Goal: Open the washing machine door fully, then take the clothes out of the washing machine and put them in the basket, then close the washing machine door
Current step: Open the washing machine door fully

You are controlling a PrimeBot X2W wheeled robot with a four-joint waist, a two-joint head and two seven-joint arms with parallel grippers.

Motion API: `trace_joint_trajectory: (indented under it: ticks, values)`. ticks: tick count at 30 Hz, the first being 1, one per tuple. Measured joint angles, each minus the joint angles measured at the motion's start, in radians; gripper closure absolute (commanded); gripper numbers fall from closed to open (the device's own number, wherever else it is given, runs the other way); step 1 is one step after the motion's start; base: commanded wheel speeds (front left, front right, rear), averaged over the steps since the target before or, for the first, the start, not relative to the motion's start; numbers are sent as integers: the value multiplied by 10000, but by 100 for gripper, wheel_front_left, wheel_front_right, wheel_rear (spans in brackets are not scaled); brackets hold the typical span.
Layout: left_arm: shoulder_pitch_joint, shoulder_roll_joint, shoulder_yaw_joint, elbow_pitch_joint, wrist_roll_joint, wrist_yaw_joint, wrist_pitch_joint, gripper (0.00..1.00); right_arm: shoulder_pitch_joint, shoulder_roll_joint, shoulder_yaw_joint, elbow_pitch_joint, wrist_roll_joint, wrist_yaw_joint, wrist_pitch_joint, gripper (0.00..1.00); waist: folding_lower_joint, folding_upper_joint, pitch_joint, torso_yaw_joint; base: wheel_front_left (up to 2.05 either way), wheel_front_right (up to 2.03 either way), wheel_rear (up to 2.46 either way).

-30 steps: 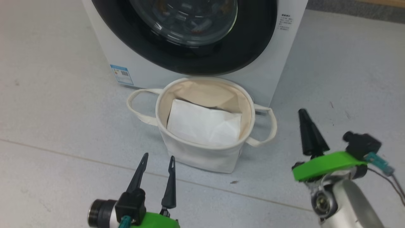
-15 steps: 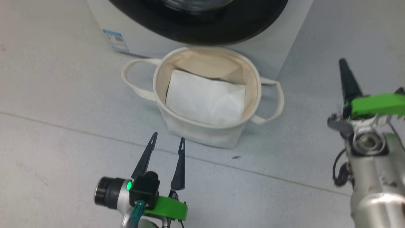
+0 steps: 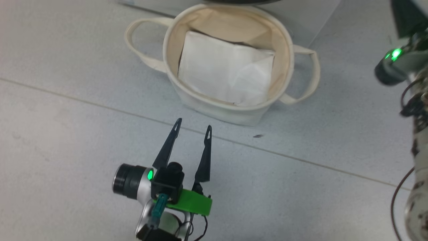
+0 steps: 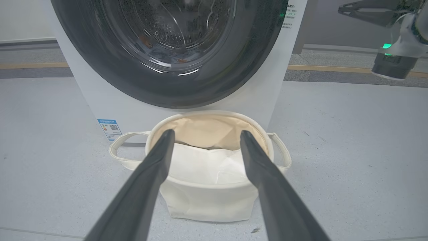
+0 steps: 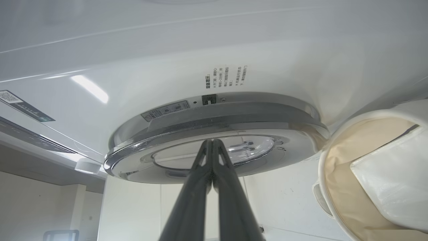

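Soft basket (image 3: 230,115) on the floor (image 3: 67,140) at the foot of a washing machine (image 4: 97,100), with two robot grippers close by.

The head view cuts the machine off at its top edge and the right arm (image 3: 418,187) at its right edge. The camera has tilted down since a second ago, when the door's black rim crossed the top. The washing machine door stands slightly ajar, and in the left wrist view what sits behind its glass is hard to make out. The basket holds a flat folded white sheet (image 3: 224,70), as before. The left gripper (image 3: 194,123) hovers over the floor just short of the basket, fingers spread and empty. The right gripper (image 5: 211,141), fingers pressed together on nothing, points at the door's chrome edge.
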Motion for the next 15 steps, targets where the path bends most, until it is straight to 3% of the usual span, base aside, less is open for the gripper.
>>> trace_joint_trajectory:
  ticks: [6, 15]
  values:
    - [-446, -12, -428, -2, -349, 332, 0, 0, -1241, -525, -4, 846, 67, 2, 291, 100, 0, 0, 497, 293, 0, 0, 0]
    - [-859, -19, -1131, -151, -876, 688, 0, 0, -2221, -602, 128, 1461, -19, 0, 244, 100, 0, 0, 1049, 645, 0, 0, 0]
